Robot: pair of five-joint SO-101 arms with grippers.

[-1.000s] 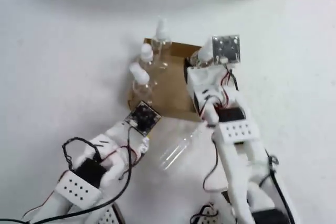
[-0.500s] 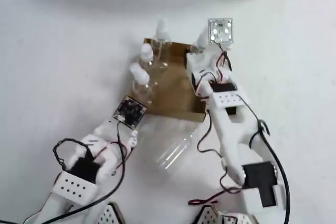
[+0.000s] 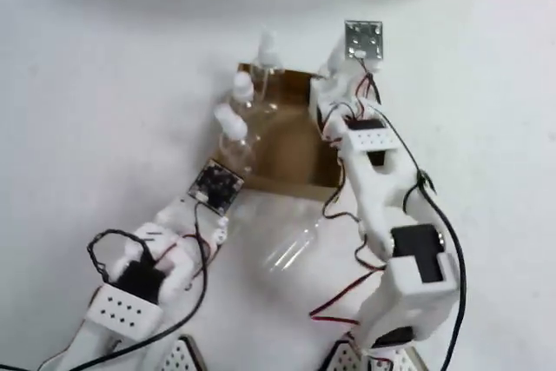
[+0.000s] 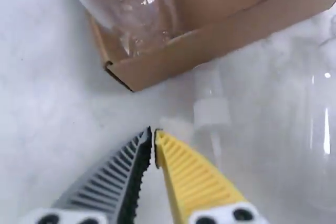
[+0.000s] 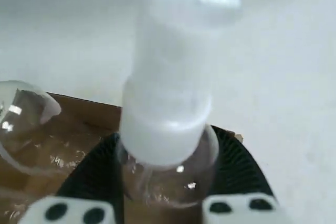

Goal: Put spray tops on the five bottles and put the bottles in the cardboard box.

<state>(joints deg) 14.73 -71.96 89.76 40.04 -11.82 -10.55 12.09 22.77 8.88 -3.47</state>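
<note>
The cardboard box [image 3: 291,158] lies mid-table with three capped clear bottles [image 3: 241,97] standing along its left side. My right gripper [image 3: 330,84] is shut on a fourth bottle [image 5: 168,93] with a white spray top, held upright over the box's far right corner [image 5: 79,124]. A clear bottle [image 3: 295,245] lies on its side on the table just in front of the box. Its white spray top [image 4: 212,113] sits a little ahead of my left gripper [image 4: 153,132], which is shut and holds nothing, near the box's front left corner [image 4: 157,61].
White tabletop [image 3: 104,84] stretches wide on the left and behind the box. The right arm [image 3: 382,188] with its loose wires reaches along the box's right side. The left arm [image 3: 139,284] lies at the front left.
The right arm has stretched forward, carrying its bottle farther toward the box's far right corner. The left arm drew back slightly to the left, then stayed still.
</note>
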